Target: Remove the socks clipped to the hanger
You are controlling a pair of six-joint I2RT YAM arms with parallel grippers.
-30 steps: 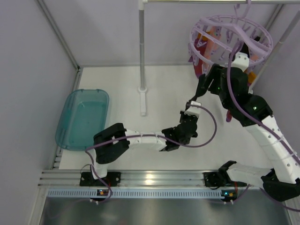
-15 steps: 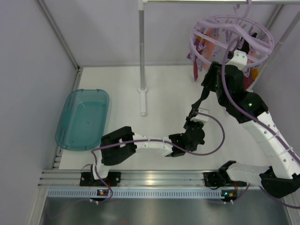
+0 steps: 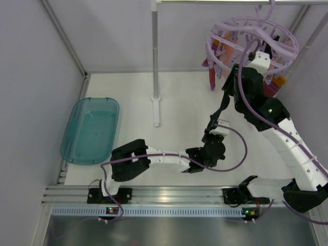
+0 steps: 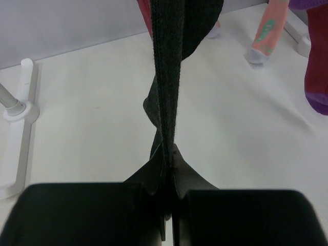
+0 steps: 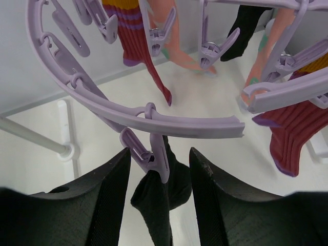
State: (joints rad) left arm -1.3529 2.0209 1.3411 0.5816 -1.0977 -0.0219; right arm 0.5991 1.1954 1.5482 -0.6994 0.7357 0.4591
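The lilac ring hanger point(image 3: 253, 38) hangs at the far right with several socks clipped under it. A black sock point(image 3: 220, 110) runs taut from one peg down to my left gripper point(image 3: 211, 130), which is shut on its lower end point(image 4: 166, 77). In the right wrist view my right gripper point(image 5: 160, 156) is open, its fingers point(image 5: 105, 189) on either side of the lilac peg point(image 5: 156, 154) that clips the black sock point(image 5: 161, 205) under the hanger's rim point(image 5: 169, 123). Magenta-red point(image 5: 141, 46) and salmon pink point(image 5: 177, 48) socks hang beyond it.
A teal translucent tub point(image 3: 90, 129) lies at the table's left. A white pole point(image 3: 155, 61) stands on its foot point(image 3: 156, 110) at the middle back. A salmon pink sock point(image 4: 264, 36) and a magenta-red sock point(image 4: 318, 66) hang close to the right of the black one.
My left gripper has drawn back toward the near edge with the black sock, pulling it taut. My right gripper has risen under the hanger's rim to the peg.
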